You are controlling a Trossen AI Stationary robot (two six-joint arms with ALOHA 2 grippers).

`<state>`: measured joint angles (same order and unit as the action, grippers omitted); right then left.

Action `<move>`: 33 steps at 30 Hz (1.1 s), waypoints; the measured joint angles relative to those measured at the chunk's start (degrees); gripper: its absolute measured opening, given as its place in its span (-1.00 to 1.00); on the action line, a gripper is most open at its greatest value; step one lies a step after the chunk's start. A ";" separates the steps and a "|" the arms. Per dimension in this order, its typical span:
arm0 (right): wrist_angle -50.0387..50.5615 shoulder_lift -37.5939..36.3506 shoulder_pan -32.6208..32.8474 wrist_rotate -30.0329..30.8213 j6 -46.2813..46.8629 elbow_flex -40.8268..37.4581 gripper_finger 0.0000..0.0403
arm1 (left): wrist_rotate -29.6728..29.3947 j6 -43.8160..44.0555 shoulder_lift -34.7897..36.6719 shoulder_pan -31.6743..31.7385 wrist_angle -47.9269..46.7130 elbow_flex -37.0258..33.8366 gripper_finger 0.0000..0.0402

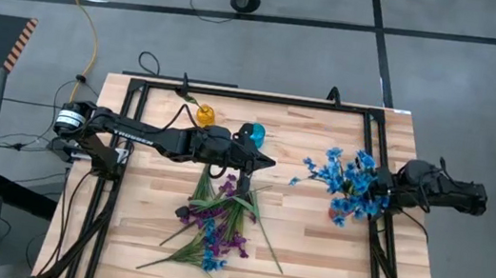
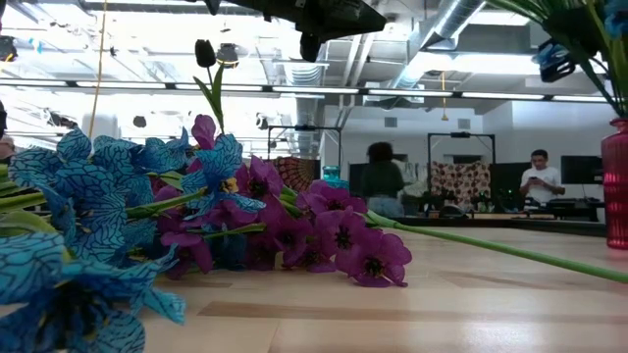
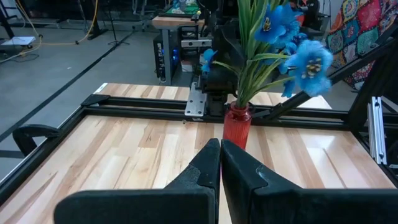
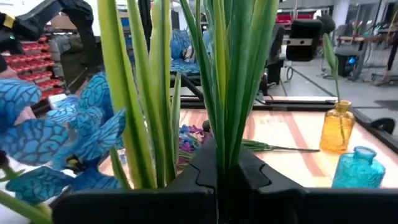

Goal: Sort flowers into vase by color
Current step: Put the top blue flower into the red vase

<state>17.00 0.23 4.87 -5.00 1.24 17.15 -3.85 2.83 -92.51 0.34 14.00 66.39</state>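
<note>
A loose pile of purple and blue flowers lies flat on the table's near middle, and it fills the low view. A red vase at the table's right holds a bunch of blue flowers. My left gripper hovers shut over the table's middle, above the pile's far end, pointing at the red vase with nothing in it. My right gripper is shut at the table's right edge, on the bunch's green leaves. My right gripper's shut fingertips stand level at the upright green leaves of the bunch in the red vase. The leaves are pinched between them.
A yellow vase with one thin stem and a teal vase stand at the far middle. A dark blossom rises behind the pile. A black frame borders the table. Bare wood lies at the near right.
</note>
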 joint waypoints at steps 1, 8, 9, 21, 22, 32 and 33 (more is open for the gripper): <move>-1.20 0.00 0.28 0.17 -0.30 -0.67 -0.79 | 0.00 0.00 0.00 0.00 0.00 0.00 -1.00; -7.24 0.02 1.81 1.74 -1.44 -5.90 -0.79 | 0.01 0.00 0.00 0.00 0.00 0.00 -1.00; -7.46 0.00 1.92 2.33 -1.46 -6.08 -0.79 | 0.02 0.00 0.00 0.01 0.00 0.00 -1.00; -6.05 0.00 1.89 11.01 -2.78 -6.24 -0.79 | 0.00 0.00 0.00 0.00 0.00 0.00 -1.00; -5.57 0.00 1.89 11.84 -2.78 -6.24 -0.79 | 0.00 0.00 0.00 0.00 0.00 0.00 -1.00; -4.99 0.00 1.85 16.10 -5.09 -6.24 -0.79 | 0.00 0.00 0.00 0.01 0.00 0.00 -1.00; -5.01 0.02 1.85 16.53 -5.69 -6.24 -0.79 | 0.01 0.00 0.00 0.00 0.00 0.00 -1.00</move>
<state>11.99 0.25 6.72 11.53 -4.45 10.92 -3.85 2.83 -92.51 0.34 14.00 66.39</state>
